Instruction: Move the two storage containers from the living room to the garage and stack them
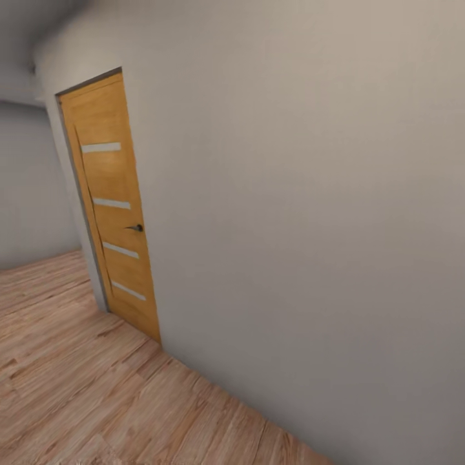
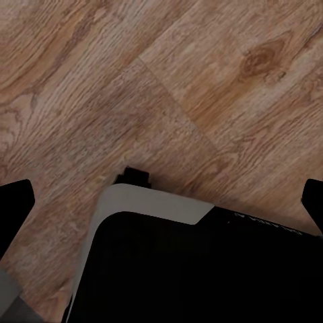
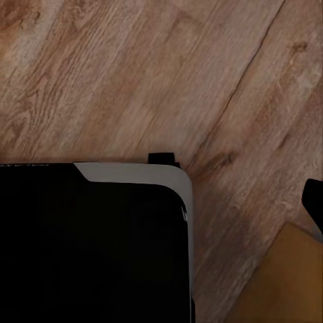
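The left end effector hangs over the wood-plank floor with its two dark fingertips spread far apart at opposite edges of its wrist view — nothing between them but the robot's own black, grey-edged base below. Of the right end effector only one dark fingertip shows at the frame edge, so I cannot tell whether it is spread or pressed together; its camera also catches the base, the plank floor, and an orange-wood corner. The head view adds what neither wrist gives: a plain pale grey wall close ahead and an orange-wood door with pale stripes and a dark handle — shut, set in that wall, the planks running to its foot. No storage container is visible from where I stand.
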Robot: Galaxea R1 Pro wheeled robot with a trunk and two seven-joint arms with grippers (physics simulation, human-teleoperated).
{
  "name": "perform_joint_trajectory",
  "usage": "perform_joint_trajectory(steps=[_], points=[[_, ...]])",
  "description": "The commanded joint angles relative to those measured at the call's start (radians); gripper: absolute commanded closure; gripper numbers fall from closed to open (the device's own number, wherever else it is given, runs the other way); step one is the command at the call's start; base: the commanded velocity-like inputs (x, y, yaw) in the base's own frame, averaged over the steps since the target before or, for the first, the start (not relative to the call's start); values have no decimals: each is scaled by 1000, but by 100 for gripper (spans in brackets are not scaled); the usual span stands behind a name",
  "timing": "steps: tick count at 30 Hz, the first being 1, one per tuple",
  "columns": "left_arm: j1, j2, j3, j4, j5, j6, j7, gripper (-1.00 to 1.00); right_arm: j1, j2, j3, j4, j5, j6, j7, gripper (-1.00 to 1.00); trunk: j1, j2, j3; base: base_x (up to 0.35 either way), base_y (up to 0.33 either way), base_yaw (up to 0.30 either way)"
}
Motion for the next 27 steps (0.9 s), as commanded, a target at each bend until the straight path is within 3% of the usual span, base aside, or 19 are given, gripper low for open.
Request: perform_joint_trajectory(steps=[1, 27], points=[[-1, 0, -8, 1, 7, -2, 3, -100, -1, 1, 8, 3, -10, -5, 4, -100, 0, -1, -2, 1, 0, 269], [-1, 1, -8, -1, 7, -2, 2, -100, -1, 4, 6, 2, -13, -2, 2, -100, 0, -1, -2, 0, 0, 269]])
